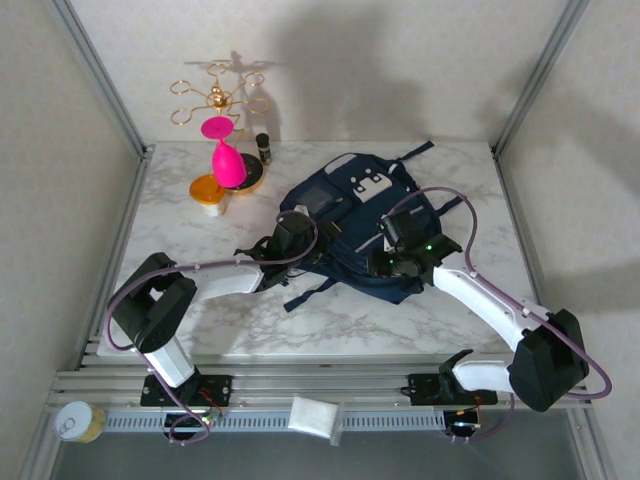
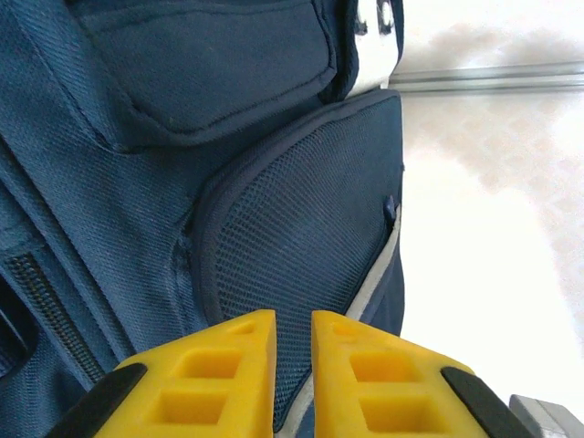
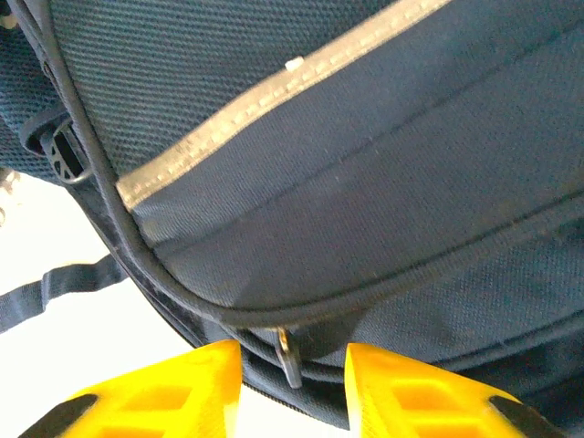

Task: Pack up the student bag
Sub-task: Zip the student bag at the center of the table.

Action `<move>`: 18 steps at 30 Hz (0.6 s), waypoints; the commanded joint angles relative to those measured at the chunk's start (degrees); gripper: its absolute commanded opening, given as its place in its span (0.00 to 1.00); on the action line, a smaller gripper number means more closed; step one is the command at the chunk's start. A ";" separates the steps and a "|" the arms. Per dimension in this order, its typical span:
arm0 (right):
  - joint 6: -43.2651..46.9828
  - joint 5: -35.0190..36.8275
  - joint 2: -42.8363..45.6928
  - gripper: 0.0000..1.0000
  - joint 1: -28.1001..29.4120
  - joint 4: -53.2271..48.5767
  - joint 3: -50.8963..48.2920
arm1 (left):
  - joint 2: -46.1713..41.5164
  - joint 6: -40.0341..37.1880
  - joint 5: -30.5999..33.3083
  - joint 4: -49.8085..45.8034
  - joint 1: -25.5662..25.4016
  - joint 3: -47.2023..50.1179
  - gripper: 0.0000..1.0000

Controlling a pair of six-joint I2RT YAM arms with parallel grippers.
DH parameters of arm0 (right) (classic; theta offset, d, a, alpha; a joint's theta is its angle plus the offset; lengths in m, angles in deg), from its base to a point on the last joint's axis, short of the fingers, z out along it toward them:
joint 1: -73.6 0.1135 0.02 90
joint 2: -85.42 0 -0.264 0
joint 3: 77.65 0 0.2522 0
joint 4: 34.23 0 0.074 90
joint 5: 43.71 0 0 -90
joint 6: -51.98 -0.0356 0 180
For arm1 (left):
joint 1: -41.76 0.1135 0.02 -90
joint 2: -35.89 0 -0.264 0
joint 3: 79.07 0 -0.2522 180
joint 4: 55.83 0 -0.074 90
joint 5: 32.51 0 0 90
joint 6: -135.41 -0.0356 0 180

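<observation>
Top external view has the student bag (image 1: pixel 350 225) lying flat on the marble bench (image 1: pixel 200 225), right of centre and toward the back, its white-grey dotted patch (image 1: pixel 372 183) at the far end and dark straps trailing off its near-left corner. Both arms reach in over it: the left arm (image 1: pixel 225 275) meets the bag's left edge and the right arm (image 1: pixel 480 295) its near-right part. In the left wrist view, the left jaws hover over a navy mesh pocket (image 2: pixel 301 246) edged with a pale strip, with a flap pocket (image 2: pixel 219 73) beyond. The yellow fingers (image 2: pixel 228 374) stand only a narrow slit apart, with nothing gripped between them. In the right wrist view, the right jaws sit at the bag's curved piped edge, below a grey band (image 3: pixel 274 100) that crosses the fabric. They are parted more widely, and a small metal zipper pull (image 3: pixel 289 356) hangs in the gap, touched by neither finger (image 3: pixel 182 388). A dark buckle (image 3: pixel 64 155) and a strap (image 3: pixel 55 292) lie off that edge on the bench. Well apart from the bag, at the bench's back left, stand a pink goblet-shaped object (image 1: pixel 225 155) on a dark round dish (image 1: pixel 252 182), an orange-lidded pot (image 1: pixel 207 190), a small dark bottle (image 1: pixel 264 147) and a gold wire stand (image 1: pixel 215 95). A white pouch (image 1: pixel 315 415) rests on the rail between the arm bases.
</observation>
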 commanded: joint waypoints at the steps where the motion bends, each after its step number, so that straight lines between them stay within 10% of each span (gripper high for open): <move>1: -0.27 -1.76 0.70 0.34 -0.14 3.67 -2.34 | 0.63 0.93 -0.24 2.29 -0.72 0.22 0.18; 18: 5.90 0.83 -0.78 0.12 -0.03 14.00 -6.91 | 5.31 13.59 1.00 9.14 -5.89 -0.20 0.39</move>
